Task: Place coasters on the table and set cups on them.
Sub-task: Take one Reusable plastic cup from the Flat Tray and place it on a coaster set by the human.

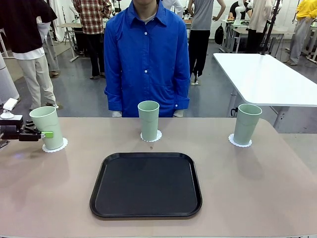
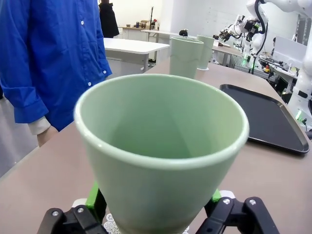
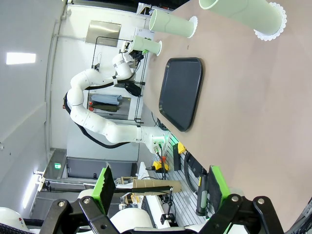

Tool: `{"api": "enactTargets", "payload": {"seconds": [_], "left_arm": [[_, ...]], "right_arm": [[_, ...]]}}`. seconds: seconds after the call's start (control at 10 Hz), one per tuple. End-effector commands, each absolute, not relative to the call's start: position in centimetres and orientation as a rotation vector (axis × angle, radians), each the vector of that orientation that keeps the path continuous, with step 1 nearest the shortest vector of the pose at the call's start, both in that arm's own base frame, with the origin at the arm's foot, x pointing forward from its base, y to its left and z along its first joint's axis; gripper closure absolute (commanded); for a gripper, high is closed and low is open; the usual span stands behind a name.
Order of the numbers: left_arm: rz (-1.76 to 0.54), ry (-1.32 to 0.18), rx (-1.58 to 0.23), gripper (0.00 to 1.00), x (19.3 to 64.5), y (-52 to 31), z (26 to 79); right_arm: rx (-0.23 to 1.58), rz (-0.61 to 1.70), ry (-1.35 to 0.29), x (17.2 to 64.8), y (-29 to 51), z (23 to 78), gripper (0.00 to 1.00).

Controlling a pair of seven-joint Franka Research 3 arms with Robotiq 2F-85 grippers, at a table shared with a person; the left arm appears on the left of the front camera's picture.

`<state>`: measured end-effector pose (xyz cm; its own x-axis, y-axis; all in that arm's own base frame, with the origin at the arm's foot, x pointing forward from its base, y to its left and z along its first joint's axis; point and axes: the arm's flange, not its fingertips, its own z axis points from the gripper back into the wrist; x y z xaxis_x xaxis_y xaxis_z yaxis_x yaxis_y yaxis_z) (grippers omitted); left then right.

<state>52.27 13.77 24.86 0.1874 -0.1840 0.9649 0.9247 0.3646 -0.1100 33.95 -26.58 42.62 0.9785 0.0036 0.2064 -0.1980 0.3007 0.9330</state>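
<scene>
- Three cups [image 1: 148, 119] stand on coasters [image 1: 151, 136] along the far side of the table [image 1: 247, 178].
- Left hand [image 1: 43, 134] brackets the leftmost cup; gripper open.
- Right hand [image 3: 161, 187] spread wide, empty.

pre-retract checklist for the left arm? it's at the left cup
1. Left cup on its coaster: ok, upright, lace edge showing around the base.
2. Left gripper released: ok, open; green pads sit at both sides of the cup.
3. Middle cup and right cup on coasters: ok, both upright.
4. Retract path toward the table's left edge: ok, nothing between the arm and the edge.
5. Right gripper: ok, open, empty, off the table.
6. Person's hands: ok, down at the far edge, away from the cups.
</scene>
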Motion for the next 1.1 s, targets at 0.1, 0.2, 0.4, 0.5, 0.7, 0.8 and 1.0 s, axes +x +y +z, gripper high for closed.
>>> {"api": "enactTargets", "payload": {"seconds": [0.1,0.2,0.4,0.5,0.7,0.8,1.0], "left_arm": [[-0.959,-1.100,-0.884,0.00,52.6,14.2,24.9],[-0.967,-1.096,-0.885,0.00,52.6,14.2,24.8],[-0.985,-1.094,-0.886,0.00,52.5,14.2,24.8],[-1.000,-1.094,-0.898,0.00,52.5,14.2,24.5],[-1.028,-1.098,-0.932,0.00,52.5,14.4,24.2],[-1.040,-1.095,-0.937,0.00,52.4,14.6,24.0],[-1.049,-1.087,-0.938,0.00,52.4,14.9,23.6]], "right_arm": [[1.257,0.129,-0.168,33.8,-26.6,42.8,0.00],[1.257,0.129,-0.168,33.8,-26.6,42.8,0.00],[1.257,0.129,-0.168,33.8,-26.6,42.8,0.00],[1.257,0.129,-0.168,33.8,-26.6,42.8,0.00],[1.257,0.129,-0.168,33.8,-26.6,42.8,0.00],[1.257,0.129,-0.168,33.8,-26.6,42.8,0.00],[1.257,0.129,-0.168,33.8,-26.6,42.8,0.00]]}}
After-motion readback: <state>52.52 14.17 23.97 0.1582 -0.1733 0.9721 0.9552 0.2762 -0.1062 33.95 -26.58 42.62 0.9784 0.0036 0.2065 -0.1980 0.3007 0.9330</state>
